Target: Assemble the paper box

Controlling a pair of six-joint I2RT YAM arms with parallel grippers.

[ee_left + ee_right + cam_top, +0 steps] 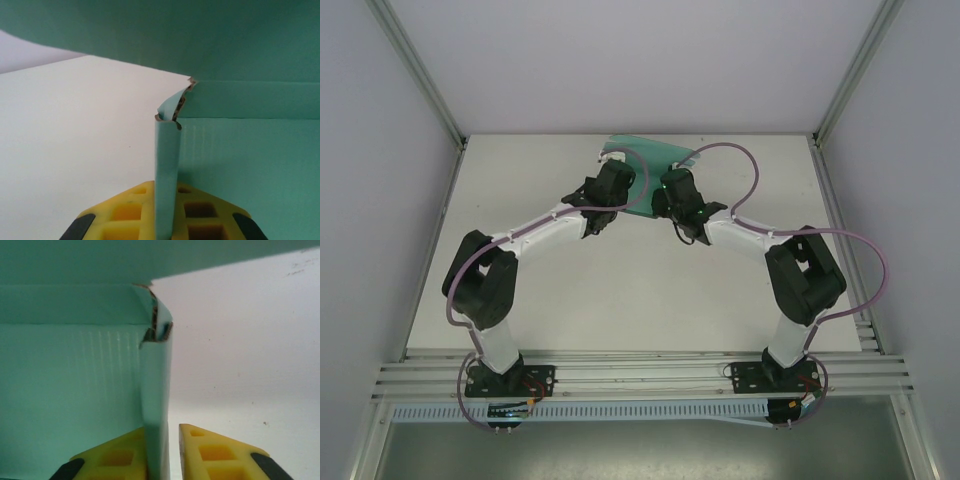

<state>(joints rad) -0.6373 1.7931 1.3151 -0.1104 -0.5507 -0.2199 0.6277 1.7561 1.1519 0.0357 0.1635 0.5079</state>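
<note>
The box [665, 150], at the upper centre of the counter [620, 300], is held steady, probably for folding. One side wall is pinched between the left fingers [125, 215]; the right fingers [215, 455] are narrowly parted around the other.

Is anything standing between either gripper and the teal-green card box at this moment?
Nothing visible does. The left gripper is shut on one upright wall of the teal-green card box; the right gripper straddles another wall, jaws slightly open.

The left arm [545, 230] and right arm [745, 232] hide the near part of the paper box [665, 150]. Up close it runs past the top edge; the yellow fingers [200, 215] are cut off below.
</note>
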